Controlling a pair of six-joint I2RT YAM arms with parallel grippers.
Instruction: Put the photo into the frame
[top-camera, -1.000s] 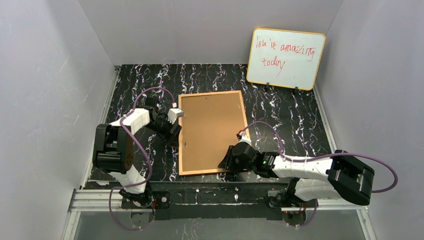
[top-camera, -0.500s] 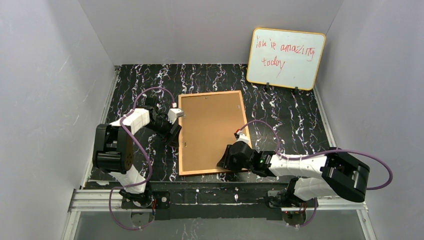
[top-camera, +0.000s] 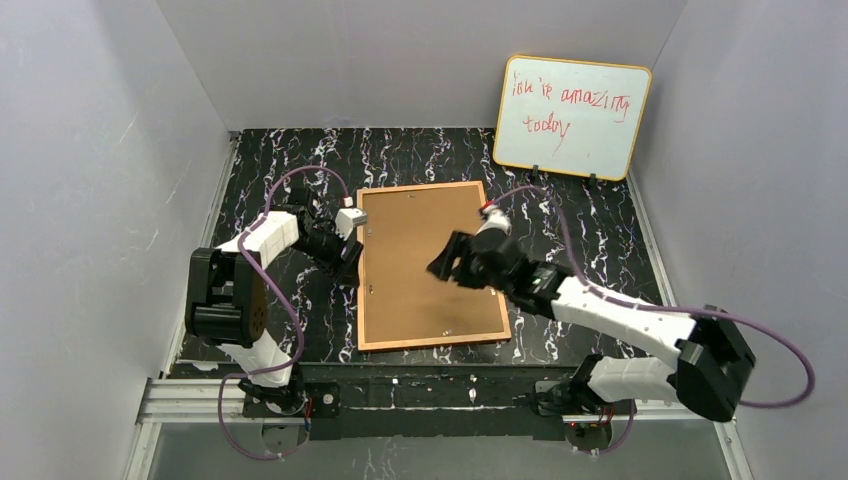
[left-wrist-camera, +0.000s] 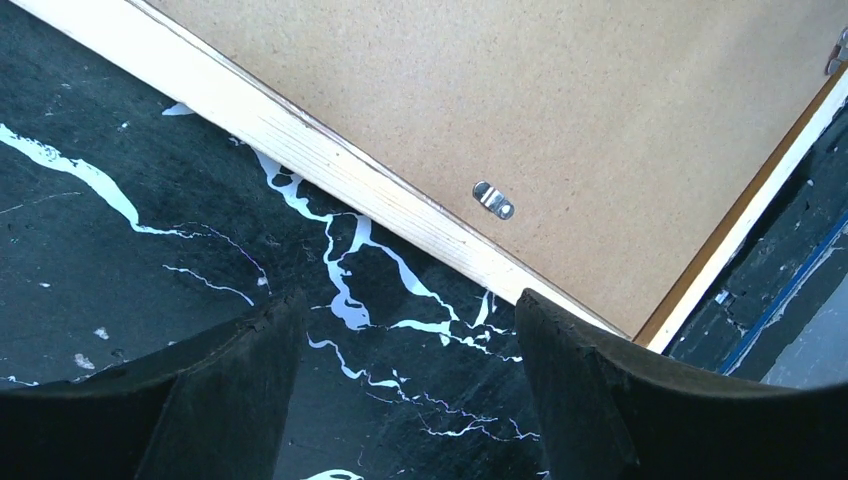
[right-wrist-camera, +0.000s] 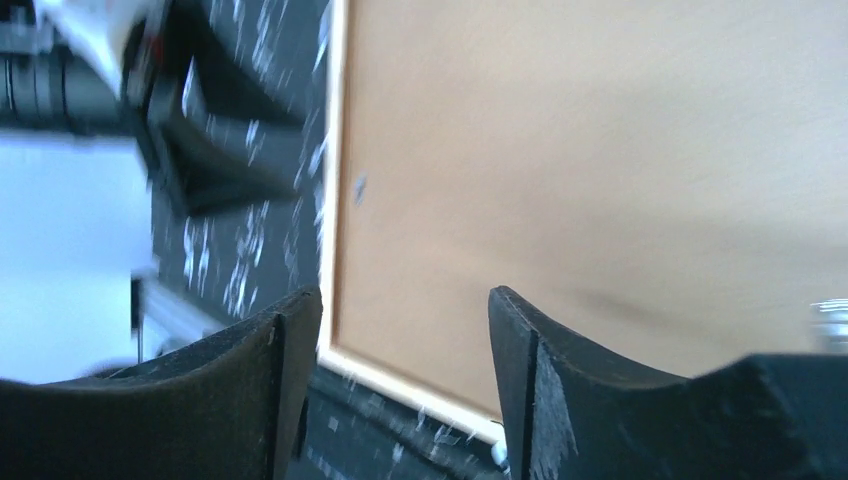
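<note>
Across the middle of the black marbled table (top-camera: 290, 160), you have the frame (top-camera: 420, 265) lying flat with its brown board back facing up and its long sides running near to far. Off at the far right, apart from the frame, a whiteboard (top-camera: 572, 118) with red handwriting stands against the back wall. Your left claw (left-wrist-camera: 400, 310) sits low over the table just beside the frame's left edge, its fingers wide apart with only bare table between them. Your right claw (top-camera: 447, 268) hangs above the right half of the board back, fingers spread wide and holding nothing. Just inside the frame's left rail, near your left claw, a small metal clip (left-wrist-camera: 493, 200) lies on the board.
</note>
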